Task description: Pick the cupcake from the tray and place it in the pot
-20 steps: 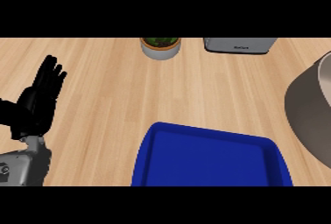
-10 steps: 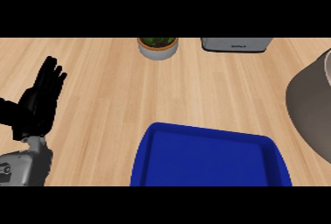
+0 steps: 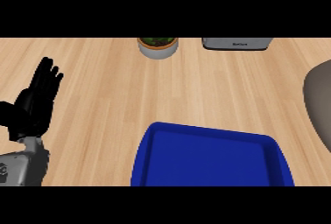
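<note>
Black left robot hand (image 3: 35, 107): upright at the view's left edge, fingers straight, slightly spread, holding nothing
Blue tray (image 3: 194, 132): well apart

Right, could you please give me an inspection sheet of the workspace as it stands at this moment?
Surface: light wooden counter, no spills seen.
Job's things: blue tray at the lower middle, its visible part bare; grey pot cut off by the right edge; cupcake not seen.
Clutter: small potted plant and a grey appliance along the far edge.
Robot hands: left robot hand open, fingers up, resting at the left, holding nothing; right robot hand not in view.
Cables: nothing seen.
Surroundings: nothing seen beyond the counter.
</note>
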`<action>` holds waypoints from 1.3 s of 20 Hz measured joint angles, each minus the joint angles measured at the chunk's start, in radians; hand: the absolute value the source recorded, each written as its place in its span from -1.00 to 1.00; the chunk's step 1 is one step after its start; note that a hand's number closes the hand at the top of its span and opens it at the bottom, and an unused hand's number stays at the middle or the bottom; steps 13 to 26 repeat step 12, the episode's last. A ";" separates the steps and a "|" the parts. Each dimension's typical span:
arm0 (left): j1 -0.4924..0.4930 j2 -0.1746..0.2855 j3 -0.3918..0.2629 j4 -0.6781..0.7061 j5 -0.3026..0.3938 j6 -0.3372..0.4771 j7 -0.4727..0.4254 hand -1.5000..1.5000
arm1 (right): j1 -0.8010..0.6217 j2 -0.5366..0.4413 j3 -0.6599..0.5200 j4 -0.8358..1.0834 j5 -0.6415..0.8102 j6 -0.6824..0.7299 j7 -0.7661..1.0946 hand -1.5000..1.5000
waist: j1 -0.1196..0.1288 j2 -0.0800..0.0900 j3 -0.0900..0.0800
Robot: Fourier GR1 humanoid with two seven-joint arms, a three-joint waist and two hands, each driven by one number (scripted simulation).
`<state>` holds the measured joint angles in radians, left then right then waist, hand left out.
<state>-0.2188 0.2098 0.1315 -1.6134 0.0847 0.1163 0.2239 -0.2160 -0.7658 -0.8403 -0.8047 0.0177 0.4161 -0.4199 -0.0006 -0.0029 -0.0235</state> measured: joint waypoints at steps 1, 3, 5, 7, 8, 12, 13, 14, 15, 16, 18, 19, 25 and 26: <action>0.005 0.000 -0.001 -0.010 -0.001 0.001 0.003 0.00 | 0.012 -0.020 -0.009 0.035 -0.003 0.021 -0.025 -1.00 | 0.002 0.000 0.002; 0.015 0.002 -0.003 -0.026 0.004 -0.005 0.015 0.00 | 0.025 -0.067 -0.024 0.115 -0.006 0.064 -0.075 -1.00 | 0.006 0.002 0.009; 0.019 -0.005 -0.010 -0.028 -0.004 -0.002 0.008 0.00 | 0.032 -0.111 -0.031 0.200 -0.003 0.098 -0.130 -1.00 | 0.008 0.005 0.016; 0.016 -0.009 -0.013 -0.029 -0.009 0.003 0.012 0.00 | 0.043 -0.138 -0.025 0.269 0.009 0.103 -0.176 -1.00 | 0.010 0.006 0.021; 0.015 -0.007 -0.014 -0.035 -0.009 0.001 0.017 0.00 | 0.048 -0.147 -0.020 0.298 0.017 0.096 -0.199 -1.00 | 0.012 0.007 0.023; -0.014 -0.009 -0.005 0.000 -0.008 0.002 0.005 0.00 | 0.045 -0.199 -0.007 0.391 0.031 0.092 -0.237 -1.00 | 0.010 0.009 0.027; -0.014 -0.009 -0.005 0.000 -0.008 0.002 0.005 0.00 | 0.045 -0.199 -0.007 0.391 0.031 0.092 -0.237 -1.00 | 0.010 0.009 0.027; -0.014 -0.009 -0.005 0.000 -0.008 0.002 0.005 0.00 | 0.045 -0.199 -0.007 0.391 0.031 0.092 -0.237 -1.00 | 0.010 0.009 0.027; -0.014 -0.009 -0.005 0.000 -0.008 0.002 0.005 0.00 | 0.045 -0.199 -0.007 0.391 0.031 0.092 -0.237 -1.00 | 0.010 0.009 0.027; -0.014 -0.009 -0.005 0.000 -0.008 0.002 0.005 0.00 | 0.045 -0.199 -0.007 0.391 0.031 0.092 -0.237 -1.00 | 0.010 0.009 0.027; -0.014 -0.009 -0.005 0.000 -0.008 0.002 0.005 0.00 | 0.045 -0.199 -0.007 0.391 0.031 0.092 -0.237 -1.00 | 0.010 0.009 0.027; -0.014 -0.009 -0.005 0.000 -0.008 0.002 0.005 0.00 | 0.045 -0.199 -0.007 0.391 0.031 0.092 -0.237 -1.00 | 0.010 0.009 0.027; -0.014 -0.009 -0.005 0.000 -0.008 0.002 0.005 0.00 | 0.045 -0.199 -0.007 0.391 0.031 0.092 -0.237 -1.00 | 0.010 0.009 0.027; -0.014 -0.009 -0.005 0.000 -0.008 0.002 0.005 0.00 | 0.045 -0.199 -0.007 0.391 0.031 0.092 -0.237 -1.00 | 0.010 0.009 0.027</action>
